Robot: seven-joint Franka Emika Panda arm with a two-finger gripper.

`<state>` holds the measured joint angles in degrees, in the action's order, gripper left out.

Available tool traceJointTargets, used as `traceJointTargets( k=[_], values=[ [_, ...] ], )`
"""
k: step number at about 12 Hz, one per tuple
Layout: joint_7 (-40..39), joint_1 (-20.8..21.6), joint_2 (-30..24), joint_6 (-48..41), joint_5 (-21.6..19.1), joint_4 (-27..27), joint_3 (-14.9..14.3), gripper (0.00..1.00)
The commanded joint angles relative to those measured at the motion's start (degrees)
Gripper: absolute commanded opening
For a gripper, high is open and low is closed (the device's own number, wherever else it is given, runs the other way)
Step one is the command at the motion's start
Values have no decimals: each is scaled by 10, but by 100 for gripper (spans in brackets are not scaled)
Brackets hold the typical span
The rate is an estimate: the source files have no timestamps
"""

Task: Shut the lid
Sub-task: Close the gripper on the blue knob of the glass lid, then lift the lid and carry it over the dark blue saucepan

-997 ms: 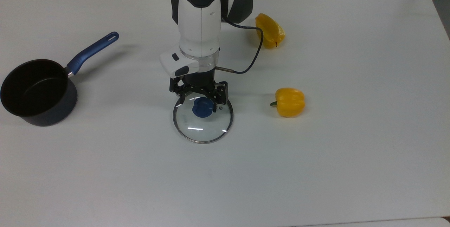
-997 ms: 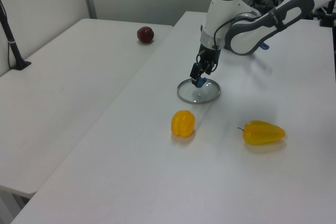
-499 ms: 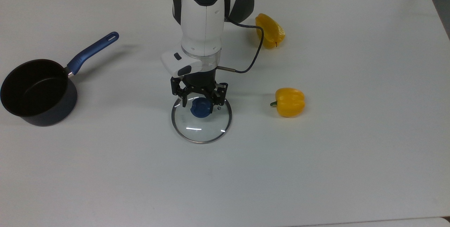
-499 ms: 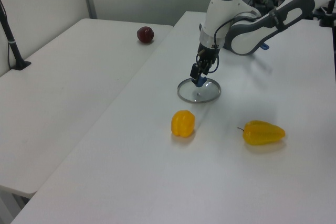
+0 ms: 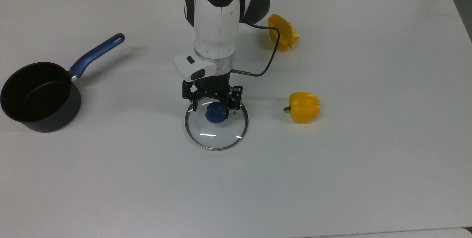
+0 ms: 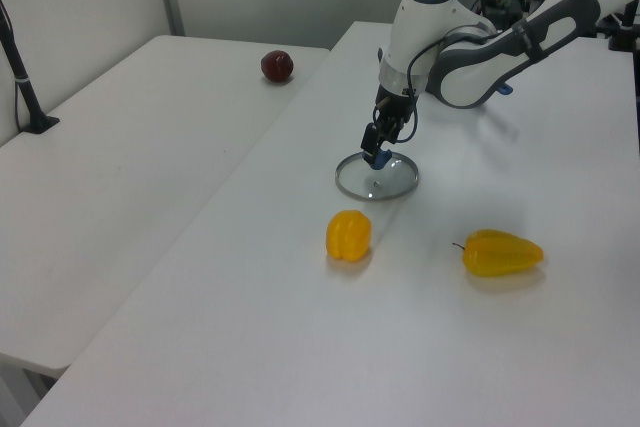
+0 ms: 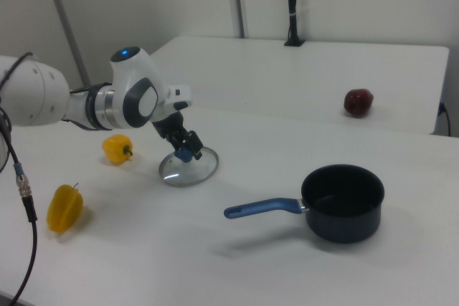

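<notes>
The lid (image 5: 216, 135) is a round clear glass disc with a metal rim and a blue knob (image 5: 215, 115), lying near the table's middle. My gripper (image 5: 215, 109) comes down from above, its fingers open on either side of the knob. I cannot tell whether the rim touches the table. The left view shows the gripper (image 6: 378, 156) over the lid (image 6: 385, 184), and the right view shows the gripper (image 7: 185, 153) on the lid (image 7: 191, 172). The dark saucepan (image 5: 72, 109) with a blue handle (image 5: 96, 53) stands open, far toward the top view's left.
Two yellow peppers lie on the table: one (image 5: 304, 107) at the top view's right of the lid, one (image 5: 283, 32) beside the arm's base. A dark red fruit (image 6: 277, 66) sits on the neighbouring table. The saucepan (image 7: 341, 226) is near the right view's right.
The gripper and the lid together have shifted a little toward the top view's right. The saucepan and peppers have stayed put.
</notes>
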<state>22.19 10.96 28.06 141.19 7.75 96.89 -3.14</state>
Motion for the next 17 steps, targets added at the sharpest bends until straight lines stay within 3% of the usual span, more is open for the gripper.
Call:
traceJointTargets(
  k=[1,5,6,8,10,12,17],
  values=[
    [30,12,3,7,10,5,-6,100],
    [27,12,6,7,10,5,-6,100],
    [26,12,8,8,11,5,-6,94],
    [24,13,8,9,14,4,-6,69],
    [25,13,8,9,13,4,-6,51],
    [28,13,2,9,10,3,-6,39],
    [43,3,-54,-35,5,0,-13,39]
  ],
)
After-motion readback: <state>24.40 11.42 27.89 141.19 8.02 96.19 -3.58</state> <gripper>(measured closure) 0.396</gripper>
